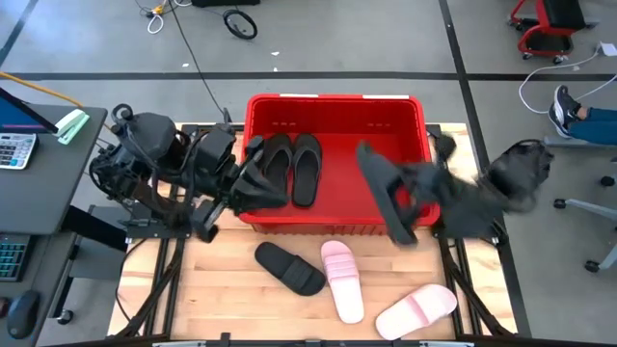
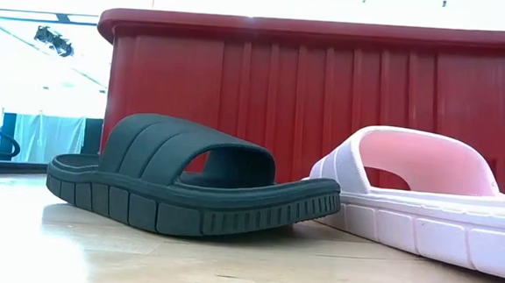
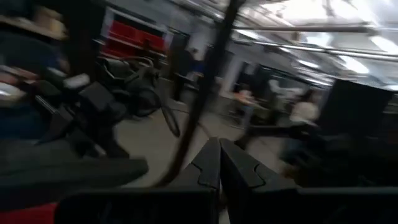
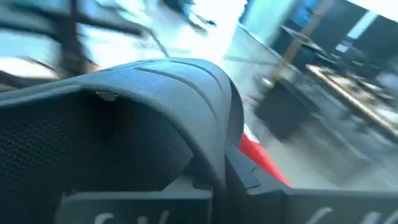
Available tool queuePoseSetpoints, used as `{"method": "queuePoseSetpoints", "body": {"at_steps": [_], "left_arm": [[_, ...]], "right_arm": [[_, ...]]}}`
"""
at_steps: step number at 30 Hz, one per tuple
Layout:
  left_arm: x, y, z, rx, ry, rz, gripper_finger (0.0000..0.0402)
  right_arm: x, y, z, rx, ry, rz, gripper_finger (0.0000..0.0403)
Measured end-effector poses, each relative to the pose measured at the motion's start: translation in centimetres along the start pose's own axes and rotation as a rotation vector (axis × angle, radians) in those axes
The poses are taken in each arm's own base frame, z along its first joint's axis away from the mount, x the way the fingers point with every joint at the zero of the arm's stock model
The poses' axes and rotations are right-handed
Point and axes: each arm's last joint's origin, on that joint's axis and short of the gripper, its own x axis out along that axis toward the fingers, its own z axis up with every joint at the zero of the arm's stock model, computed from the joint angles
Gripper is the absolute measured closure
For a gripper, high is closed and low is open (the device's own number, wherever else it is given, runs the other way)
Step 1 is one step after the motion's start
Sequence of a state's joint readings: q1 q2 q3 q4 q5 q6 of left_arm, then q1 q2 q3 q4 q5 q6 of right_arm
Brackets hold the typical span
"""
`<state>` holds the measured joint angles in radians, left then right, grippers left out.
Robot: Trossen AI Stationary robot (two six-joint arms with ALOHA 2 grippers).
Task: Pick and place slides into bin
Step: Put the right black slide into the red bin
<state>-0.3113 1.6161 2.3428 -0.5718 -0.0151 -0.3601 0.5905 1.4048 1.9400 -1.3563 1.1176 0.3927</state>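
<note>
We see the bin (image 1: pixel 336 108) open on top, its middle floor bare between two black flip-flops (image 1: pixel 291 166) at its left and the right gripper (image 1: pixel 410 188) carrying a black slide (image 1: pixel 384 191) over its right wall. On the table (image 1: pixel 227 289), a black slide (image 1: pixel 289 267) and two pink slides (image 1: pixel 378 294) crowd the front.

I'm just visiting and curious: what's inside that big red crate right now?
Two black flip-flops lie side by side in the left part of the red crate. The right gripper holds a black slide over the right part, hiding the floor there.

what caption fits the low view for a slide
Black slide and pink slide on the table before the red bin.
</note>
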Motion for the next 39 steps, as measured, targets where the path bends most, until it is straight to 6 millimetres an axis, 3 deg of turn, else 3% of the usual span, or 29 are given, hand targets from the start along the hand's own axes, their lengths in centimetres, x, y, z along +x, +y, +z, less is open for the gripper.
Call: {"method": "queuePoseSetpoints", "body": {"at_steps": [4, 9, 14, 17, 22, 28, 39], "left_arm": [[-0.2, 1.3, 0.6, 0.037, -0.060, 0.163, 0.0391], [-1.2, 4.2, 2.2, -0.025, -0.161, 0.361, 0.0386], [-2.7, 7.4, 4.0, 0.111, -0.209, 0.506, 0.0385], [-3.5, 9.0, 4.8, 0.172, -0.220, 0.585, 0.0384], [-4.5, 11.0, 5.6, 0.238, -0.221, 0.682, 0.0388], [-5.1, 12.4, 5.4, 0.240, -0.151, 0.757, 0.0386], [-5.3, 12.7, 4.5, 0.267, -0.038, 0.785, 0.0392]], "right_arm": [[5.2, -2.7, -0.2, -0.036, 0.165, -0.132, 0.0393], [11.4, -7.2, -1.3, 0.095, 0.362, -0.329, 0.0393], [17.8, -10.7, -3.6, 0.275, 0.575, -0.420, 0.0393], [22.1, -12.0, -5.7, 0.399, 0.724, -0.363, 0.0393], [28.1, -12.6, -9.3, 0.404, 0.912, -0.364, 0.0393], [32.6, -13.1, -13.3, 0.501, 1.096, -0.309, 0.0393], [35.7, -12.5, -17.3, 0.509, 1.301, -0.272, 0.0392]]}}
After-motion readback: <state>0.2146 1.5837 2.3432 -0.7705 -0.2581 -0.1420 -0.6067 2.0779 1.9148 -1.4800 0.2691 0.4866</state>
